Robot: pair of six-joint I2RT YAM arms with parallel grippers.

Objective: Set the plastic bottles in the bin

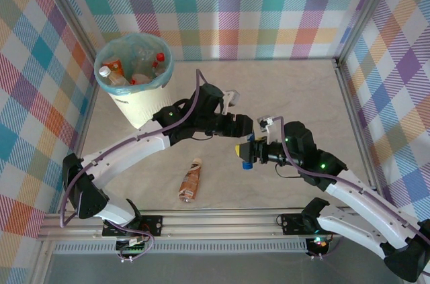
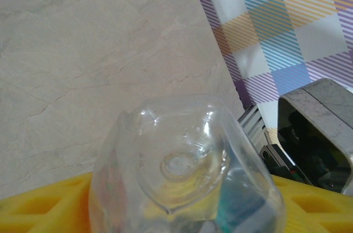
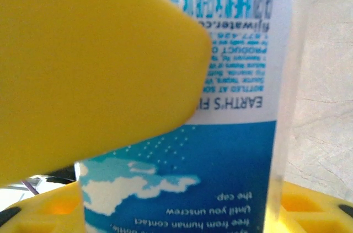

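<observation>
On the pale marbled desk (image 1: 295,89), the white round bin with its pale teal liner (image 1: 134,106) stands at the far left, with several plastic bottles (image 1: 131,69) already inside it. The two arms meet above the middle of the desk. The right gripper (image 1: 254,152) is clamped on a clear plastic bottle with a blue-and-white label and blue cap (image 3: 220,150), and the left gripper (image 1: 243,131) has its yellow fingers either side of that bottle's base — whether its pads actually press the plastic I cannot tell. This reads as a hand-over toward the bin's side. To do it well, the left should grip firmly across the body before the right lets go, squeezing gently — thin clear plastic buckles and slips. An orange-brown plastic bottle (image 1: 190,180) lies on the desk near the front, not yet binned.
</observation>
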